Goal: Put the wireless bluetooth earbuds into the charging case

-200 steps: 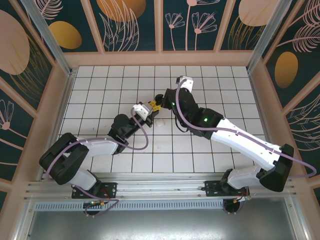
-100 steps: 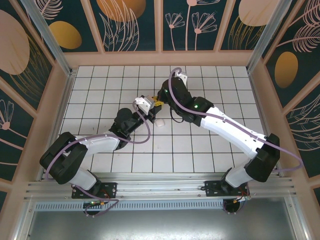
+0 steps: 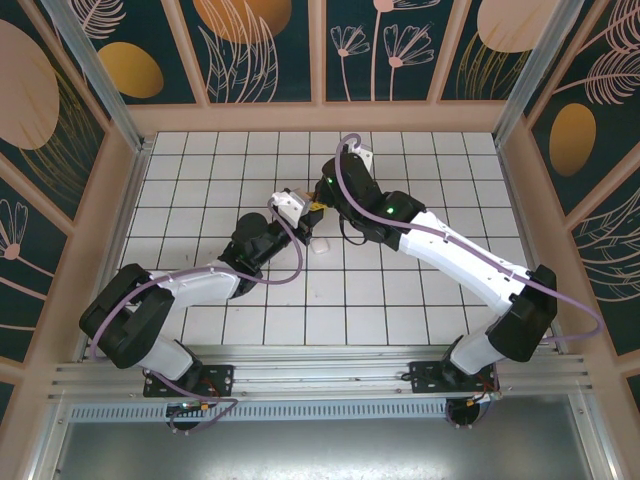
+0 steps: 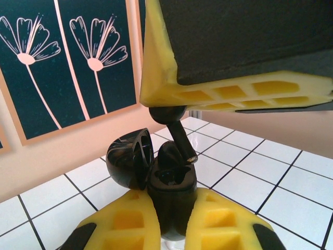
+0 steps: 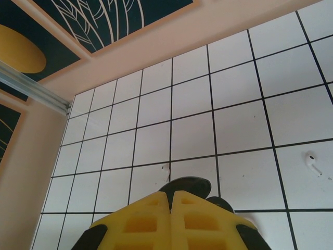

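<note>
A black charging case stands upright between the yellow fingers of my left gripper, which is shut on it. Its lid hangs open to the left. My right gripper is shut, and in the left wrist view its yellow fingers hover just above the case. A black earbud hangs from them, its stem tip at the case's open slot. In the top view both grippers meet mid-table, left and right. One white earbud lies on a tile to the right.
A small white object sits on the tiles just in front of the two grippers. Low peach walls with dark flower panels ring the tiled floor. The back wall is several tiles behind the case.
The right arm has moved down slightly, keeping its gripper over the left one. The left gripper moved slightly back with the case. Little has moved in the last half second.
</note>
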Motion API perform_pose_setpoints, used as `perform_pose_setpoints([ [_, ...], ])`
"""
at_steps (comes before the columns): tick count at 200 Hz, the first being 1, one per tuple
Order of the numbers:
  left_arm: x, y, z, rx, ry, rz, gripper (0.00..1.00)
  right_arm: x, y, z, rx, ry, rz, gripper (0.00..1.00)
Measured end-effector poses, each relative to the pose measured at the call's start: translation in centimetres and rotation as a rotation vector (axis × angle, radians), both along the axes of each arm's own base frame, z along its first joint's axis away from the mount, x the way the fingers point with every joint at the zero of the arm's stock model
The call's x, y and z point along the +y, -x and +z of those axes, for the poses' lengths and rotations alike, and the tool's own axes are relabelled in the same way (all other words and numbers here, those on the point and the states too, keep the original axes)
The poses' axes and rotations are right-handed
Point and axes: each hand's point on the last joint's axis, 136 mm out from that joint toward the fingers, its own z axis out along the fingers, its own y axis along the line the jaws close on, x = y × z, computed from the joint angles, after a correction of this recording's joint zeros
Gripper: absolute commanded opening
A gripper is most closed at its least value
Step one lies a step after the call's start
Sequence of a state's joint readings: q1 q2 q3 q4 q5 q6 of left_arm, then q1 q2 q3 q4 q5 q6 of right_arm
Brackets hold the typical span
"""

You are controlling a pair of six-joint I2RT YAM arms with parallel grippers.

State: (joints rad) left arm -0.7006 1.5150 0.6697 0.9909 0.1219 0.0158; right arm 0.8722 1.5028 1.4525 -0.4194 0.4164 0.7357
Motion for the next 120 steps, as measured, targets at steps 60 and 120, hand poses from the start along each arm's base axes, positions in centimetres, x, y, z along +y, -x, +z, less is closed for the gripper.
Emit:
perform_pose_setpoints([
  [60,-0.08,-0.08,-0.05,0.022,0.009,-0.002,0.0,-0.11,-0.11,-0.64,-0.013,0.039,-0.001,0.0],
  [120,-0.22,-0.04,-0.28,0.053,0.02,-0.011,0.0,0.13,-0.17,-0.82,-0.053,0.081,0.011,0.0],
])
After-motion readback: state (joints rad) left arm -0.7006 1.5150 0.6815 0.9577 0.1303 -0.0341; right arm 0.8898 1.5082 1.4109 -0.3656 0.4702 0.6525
